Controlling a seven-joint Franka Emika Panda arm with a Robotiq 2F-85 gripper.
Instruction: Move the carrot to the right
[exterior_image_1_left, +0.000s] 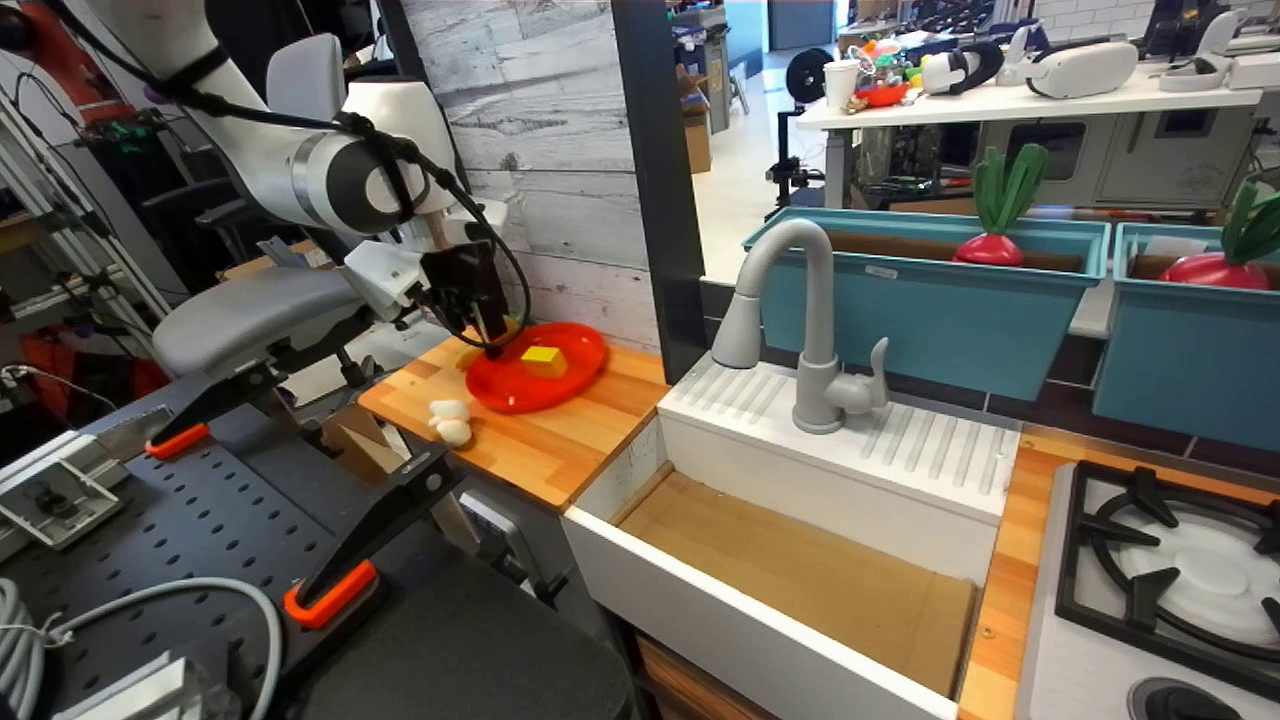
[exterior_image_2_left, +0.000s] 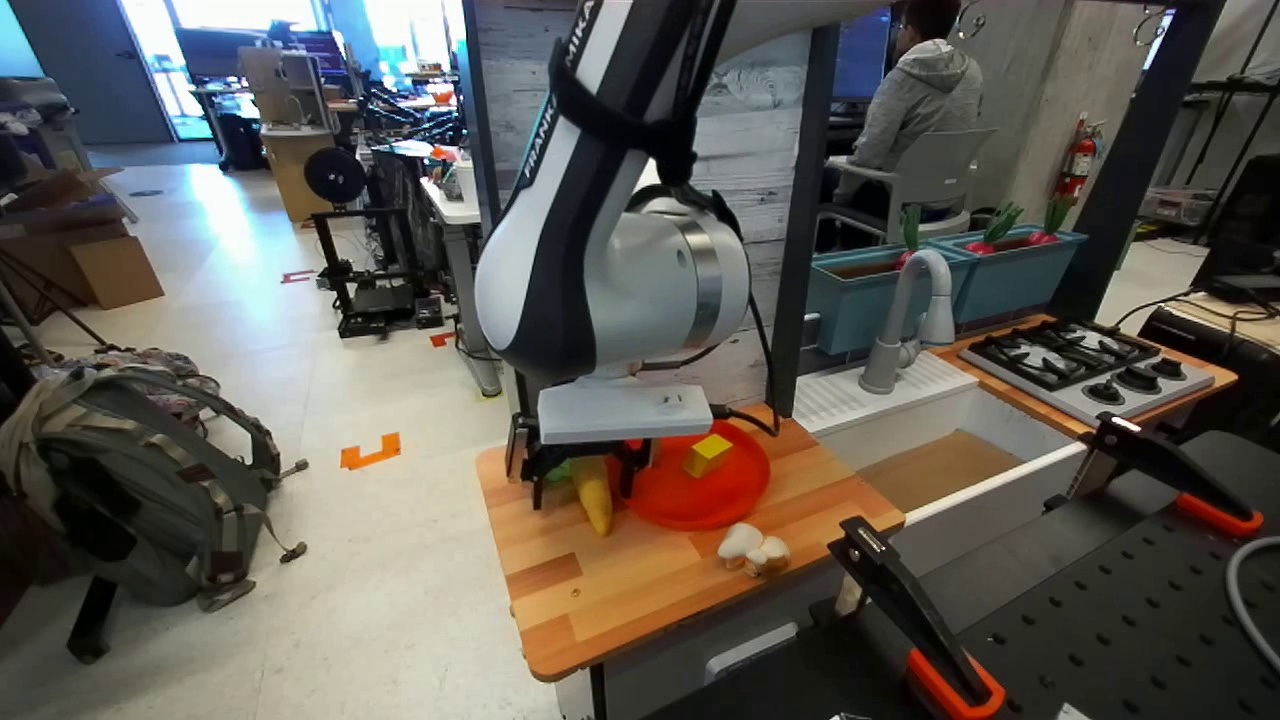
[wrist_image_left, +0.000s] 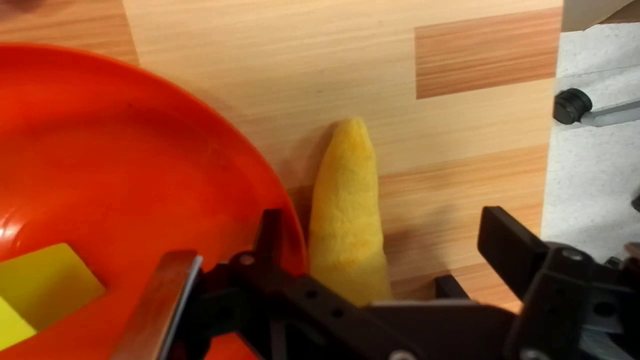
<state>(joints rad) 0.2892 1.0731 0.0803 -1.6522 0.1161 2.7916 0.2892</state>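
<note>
The orange-yellow carrot (wrist_image_left: 347, 220) lies on the wooden counter close beside the rim of the red plate (wrist_image_left: 150, 175). Its narrow tip points up in the wrist view, and its thick end is hidden behind the gripper. In an exterior view the carrot (exterior_image_2_left: 594, 500) shows under the gripper, with its green end partly hidden. My gripper (wrist_image_left: 384, 216) is open, with one finger over the plate's rim and the other over the wood. The carrot lies between the fingers, nearer the plate-side finger. In both exterior views the gripper (exterior_image_1_left: 490, 340) (exterior_image_2_left: 582, 492) is low over the counter.
A yellow block (exterior_image_1_left: 544, 362) sits on the red plate. A pale cream lump (exterior_image_2_left: 752, 550) lies near the counter's front edge. The white sink (exterior_image_1_left: 770, 640) with a grey faucet (exterior_image_1_left: 818, 330) adjoins the counter. A wall panel (exterior_image_1_left: 560, 170) stands behind the plate.
</note>
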